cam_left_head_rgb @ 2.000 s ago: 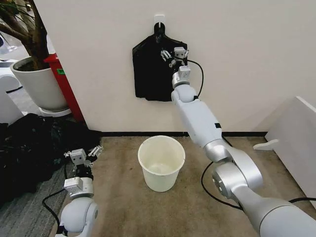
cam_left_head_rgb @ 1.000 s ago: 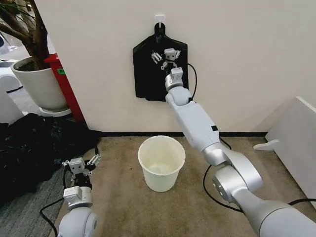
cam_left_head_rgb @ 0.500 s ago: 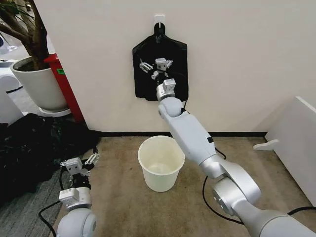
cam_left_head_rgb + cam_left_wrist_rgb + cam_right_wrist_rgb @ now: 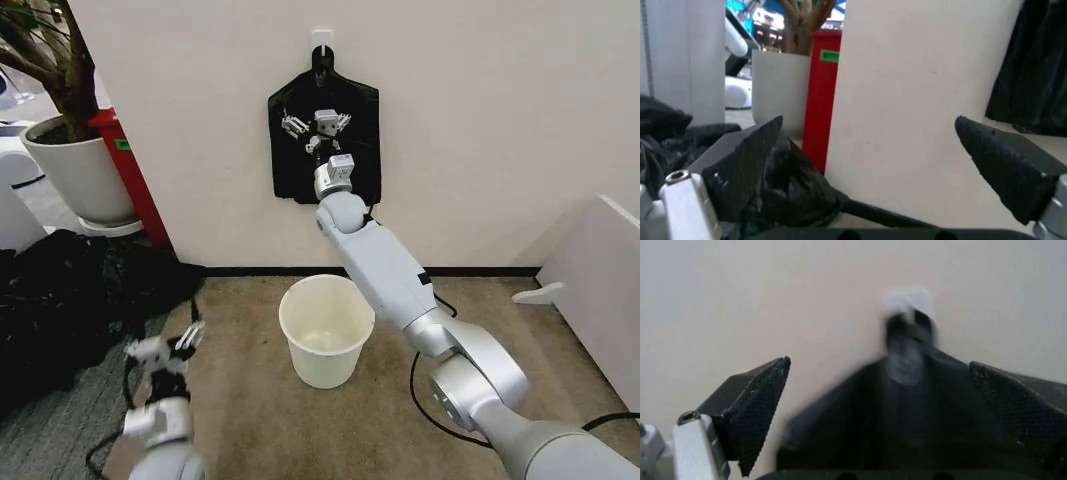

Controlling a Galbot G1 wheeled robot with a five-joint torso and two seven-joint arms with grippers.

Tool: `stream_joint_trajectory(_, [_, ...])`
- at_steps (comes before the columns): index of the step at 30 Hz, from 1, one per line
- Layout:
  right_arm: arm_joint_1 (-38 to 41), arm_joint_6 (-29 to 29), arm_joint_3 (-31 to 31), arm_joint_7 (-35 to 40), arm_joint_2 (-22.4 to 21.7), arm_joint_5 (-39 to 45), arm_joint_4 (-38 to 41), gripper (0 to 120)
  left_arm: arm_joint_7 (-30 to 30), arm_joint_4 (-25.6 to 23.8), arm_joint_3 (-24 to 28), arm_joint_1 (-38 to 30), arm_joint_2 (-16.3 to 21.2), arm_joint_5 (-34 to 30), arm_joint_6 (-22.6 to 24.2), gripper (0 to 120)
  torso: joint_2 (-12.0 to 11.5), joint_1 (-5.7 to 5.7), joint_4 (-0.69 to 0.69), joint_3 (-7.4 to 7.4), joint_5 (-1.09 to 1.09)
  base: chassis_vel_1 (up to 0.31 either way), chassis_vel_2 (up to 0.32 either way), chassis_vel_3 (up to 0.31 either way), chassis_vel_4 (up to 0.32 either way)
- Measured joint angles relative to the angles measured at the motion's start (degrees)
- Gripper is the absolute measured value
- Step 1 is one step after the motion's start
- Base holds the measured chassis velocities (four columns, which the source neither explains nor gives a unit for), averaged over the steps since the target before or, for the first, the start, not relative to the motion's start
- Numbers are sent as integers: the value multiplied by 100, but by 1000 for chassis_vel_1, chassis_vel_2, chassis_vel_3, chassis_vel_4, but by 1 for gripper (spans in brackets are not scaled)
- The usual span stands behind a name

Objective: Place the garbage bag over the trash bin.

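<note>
The right gripper (image 4: pixel 316 126) is raised in front of the bundle of black bags (image 4: pixel 360 120) hanging from a white wall hook (image 4: pixel 322 38), its fingers (image 4: pixel 753 410) spread apart and clamped on nothing. The left gripper (image 4: pixel 165 345) hovers low near the floor beside a heap of black plastic (image 4: pixel 70 300), fingers apart too. The trash bin (image 4: pixel 326 330) stands upright on the carpet below the bundle.

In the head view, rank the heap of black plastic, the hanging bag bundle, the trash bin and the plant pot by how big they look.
1. Heap of black plastic, cropped at the edge.
2. Hanging bag bundle, partly behind the right claw.
3. Plant pot and trash bin look alike; the pot stands farther away, so I won't rank them.
</note>
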Motion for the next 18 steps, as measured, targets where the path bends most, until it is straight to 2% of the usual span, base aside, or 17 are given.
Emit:
stream_joint_trajectory(1, [106,-31,108,-7,-13,53,-169,95,100,16,-4,11,-126,-37,-110,100,-1,1,-13,3,-4,0,0,0,0])
stream_joint_trajectory(2, [156,-30,106,-54,-9,98,-184,93,126,36,-1,6,-153,-66,-130,100,0,1,-9,3,4,0,0,0,0])
stream_joint_trajectory(4, [376,-20,157,-216,-7,158,-380,93,145,180,-5,-19,-124,-180,-135,100,0,0,-6,1,-6,0,0,0,0])
stream_joint_trajectory(7, [615,-56,188,-269,-6,232,-647,93,137,354,-34,-78,-74,-233,-137,100,0,0,-3,2,-3,0,0,0,0])
stream_joint_trajectory(18, [995,19,204,-512,-5,117,-1276,93,-35,617,10,-306,-243,-134,-114,100,0,0,-5,2,-1,0,0,0,0])
